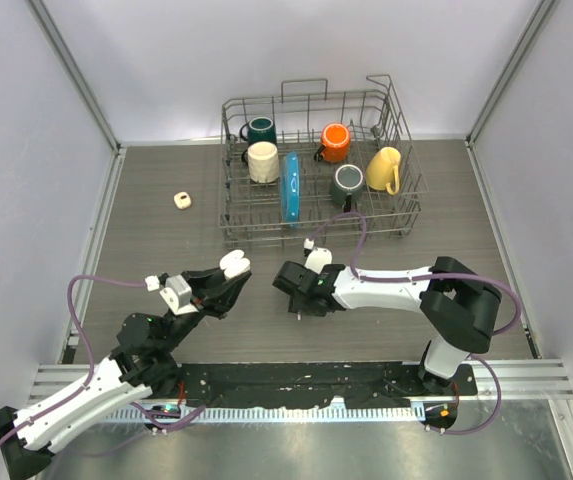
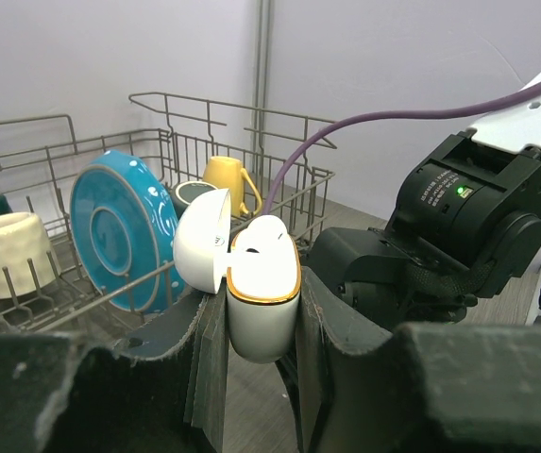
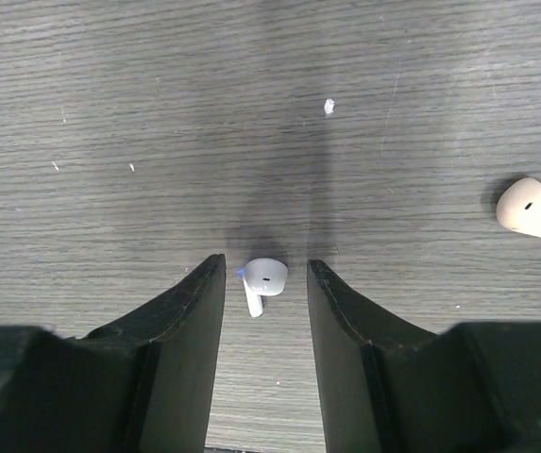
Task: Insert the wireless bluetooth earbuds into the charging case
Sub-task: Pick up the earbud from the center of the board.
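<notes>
1. Top external view shows us the table [image 1: 146,280], with loose buds on it, so we judge the job partly done at most.
2. Our left fingers [image 2: 259,326] pinch the charging case [image 2: 262,274], lid open, raised off the table. Something white sits inside, perhaps one seated bud.
3. Our right fingers [image 3: 263,264], spread, straddle one earbud [image 3: 265,276] on the table without touching it.
4. A second earbud [image 3: 527,206] lies well apart, also waiting.
</notes>
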